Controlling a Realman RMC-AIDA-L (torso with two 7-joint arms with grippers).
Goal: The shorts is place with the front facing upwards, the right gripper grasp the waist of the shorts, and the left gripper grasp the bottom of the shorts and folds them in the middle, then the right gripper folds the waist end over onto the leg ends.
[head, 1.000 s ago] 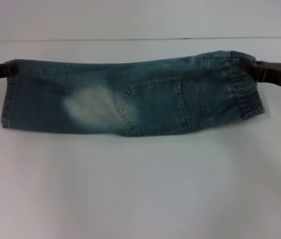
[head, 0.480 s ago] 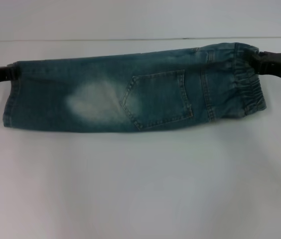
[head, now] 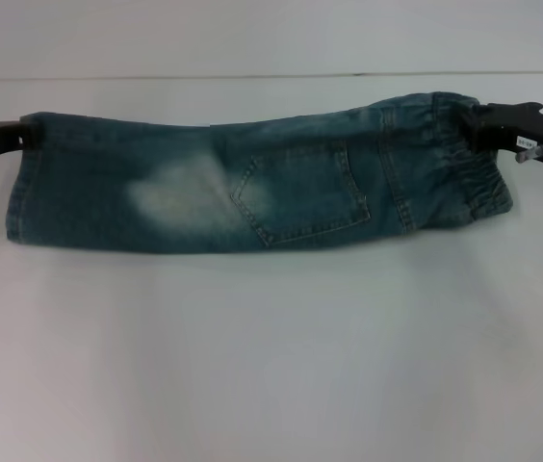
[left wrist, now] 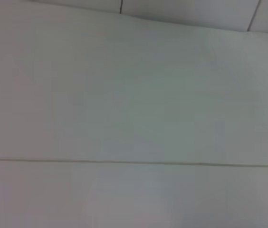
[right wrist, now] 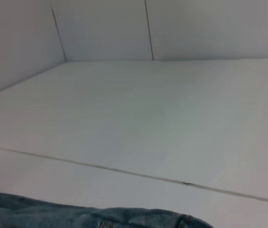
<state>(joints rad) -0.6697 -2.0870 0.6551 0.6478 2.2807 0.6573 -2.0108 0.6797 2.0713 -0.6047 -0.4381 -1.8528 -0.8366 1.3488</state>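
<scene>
**Shorts folded lengthwise, being let go; waist-over-legs fold is still to come**

The table (head: 271,366) is white, and the shorts (head: 252,183) sit across its far-middle, already doubled into one long strip with a pocket and a pale patch showing. Long axis runs left–right, with the right end tilted slightly up and away. The waist (head: 474,168), the gathered band, points right; the leg ends (head: 21,183) point left, flat hem edge facing left.

Step in hand, as I judge it: the middle fold looks done and the strip is stretched out between the two arms, not yet folded waist to legs.

The right gripper (head: 476,123) is opening to let go of the far corner of the waist. The left gripper (head: 23,135) is at the far corner of the leg hem and seems to pinch it.

The next move likely calls for both grippers to let go and leave the strip laid flat on the table.

The wrist views add little: the right wrist view catches only a denim edge.
</scene>
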